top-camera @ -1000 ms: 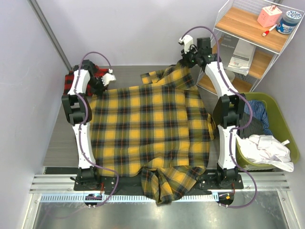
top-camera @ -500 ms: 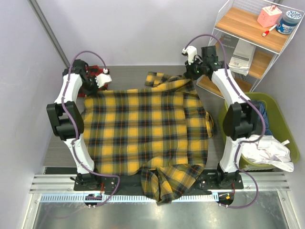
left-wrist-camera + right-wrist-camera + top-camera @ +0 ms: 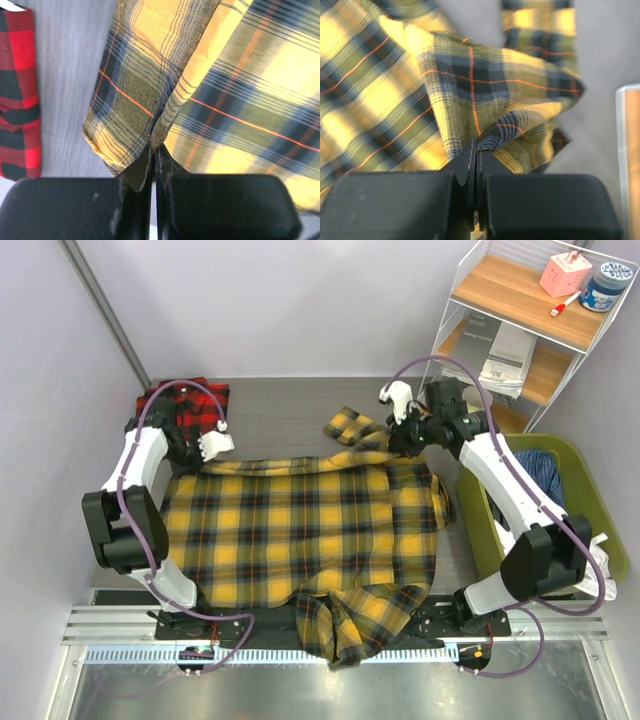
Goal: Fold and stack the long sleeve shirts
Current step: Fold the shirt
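Yellow-and-black shirt [image 3: 310,530] lies spread flat over the middle of the table [image 3: 280,405], with a sleeve draped off the table's near edge. Left gripper [image 3: 154,156] is pinched tight on the shirt corner toward the table's far left. Right gripper [image 3: 476,149] is clamped on a cloth fold toward the table's far right. Red-and-black shirt [image 3: 185,405] sits folded in the table's far-left corner, apart from the yellow one.

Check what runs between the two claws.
The far edge of the yellow shirt, pinched at each end by the left claw and right claw; the top view shows it.
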`<state>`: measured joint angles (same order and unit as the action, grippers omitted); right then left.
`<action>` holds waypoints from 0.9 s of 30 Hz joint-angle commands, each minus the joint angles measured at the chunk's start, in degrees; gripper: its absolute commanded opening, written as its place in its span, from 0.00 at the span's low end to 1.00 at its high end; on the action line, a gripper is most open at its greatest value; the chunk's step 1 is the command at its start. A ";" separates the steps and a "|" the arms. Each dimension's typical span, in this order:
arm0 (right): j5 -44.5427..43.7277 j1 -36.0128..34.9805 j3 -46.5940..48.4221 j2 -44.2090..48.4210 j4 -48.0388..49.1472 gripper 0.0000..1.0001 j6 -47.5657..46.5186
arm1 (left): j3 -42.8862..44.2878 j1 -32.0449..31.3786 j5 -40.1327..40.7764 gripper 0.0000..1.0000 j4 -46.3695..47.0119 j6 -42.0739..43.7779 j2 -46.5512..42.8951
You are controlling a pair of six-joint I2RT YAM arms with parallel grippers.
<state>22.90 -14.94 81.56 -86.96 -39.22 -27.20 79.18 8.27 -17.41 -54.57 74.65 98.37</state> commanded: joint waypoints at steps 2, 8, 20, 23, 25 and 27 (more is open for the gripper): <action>-1.01 -1.85 -8.33 7.40 -0.51 0.01 2.59 | -5.34 0.43 1.50 0.00 -3.44 2.69 -7.39; -2.33 -2.11 -16.86 8.91 1.34 0.01 0.22 | -13.43 0.34 3.87 0.06 -3.18 1.56 -9.34; 4.34 -3.78 -17.40 2.94 -7.15 0.23 -4.43 | -15.11 1.92 3.71 0.34 -1.06 -5.66 -2.39; 6.37 -4.40 -15.82 2.23 -12.88 0.31 -7.77 | -8.88 4.20 0.46 0.39 -5.80 -7.15 -1.61; 6.11 -4.13 -12.67 1.36 -15.60 0.34 -7.96 | -3.69 4.82 -1.30 0.42 -8.52 -8.98 -0.90; 7.07 -2.83 -9.16 0.22 -16.85 0.36 -7.43 | 0.00 5.00 -2.71 0.44 -8.54 -11.45 0.06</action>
<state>26.61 -18.98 64.60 -85.78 -50.61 -32.71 71.70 12.27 -15.09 -59.79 67.77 97.54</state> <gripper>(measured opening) 0.340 0.425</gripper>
